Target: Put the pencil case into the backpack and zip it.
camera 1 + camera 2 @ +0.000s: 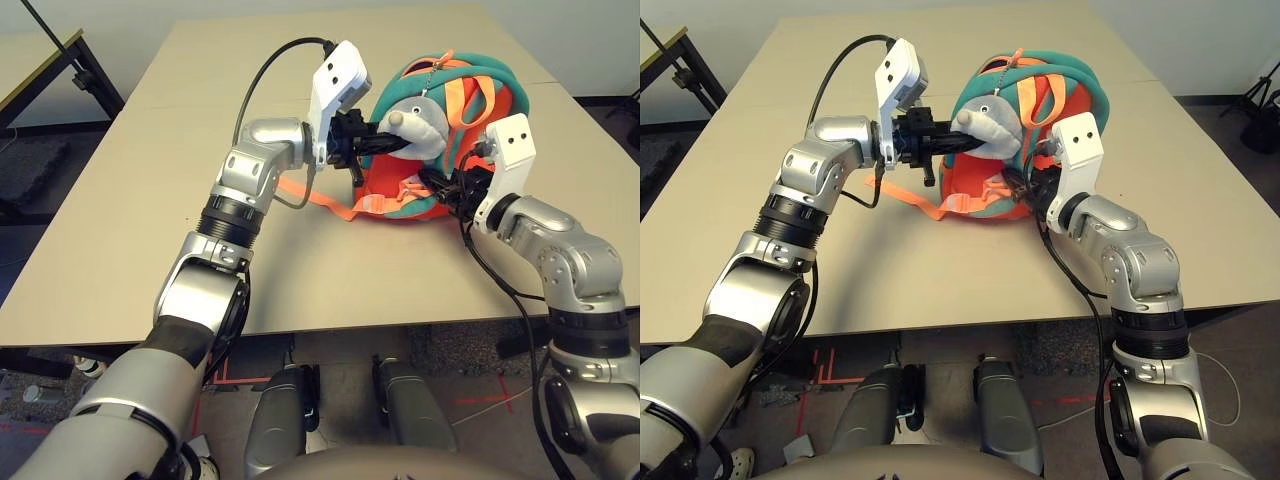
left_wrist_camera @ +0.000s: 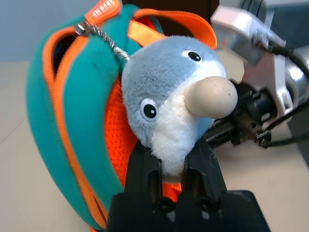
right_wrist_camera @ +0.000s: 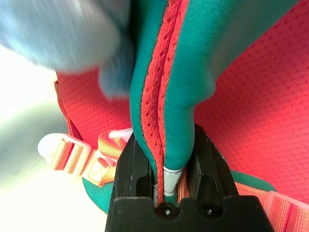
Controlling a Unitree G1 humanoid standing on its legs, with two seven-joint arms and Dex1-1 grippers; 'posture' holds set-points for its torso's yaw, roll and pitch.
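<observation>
Pinching plush charm (image 2: 169,96): left claw (image 2: 176,159); right claw (image 3: 164,159) clamping backpack (image 1: 440,195) trim

A robotics lab or test room. A plain beige tabletop (image 1: 120,220) stands on a grey floor (image 1: 30,170) marked with red tape lines (image 1: 480,405). A black metal stand (image 1: 85,65) sits beside a second table with a yellow edge (image 1: 35,70) at one side, and a dark tripod leg (image 1: 1255,100) stands at the other. Loose cables (image 1: 1215,385) trail across the floor under the tabletop.
</observation>
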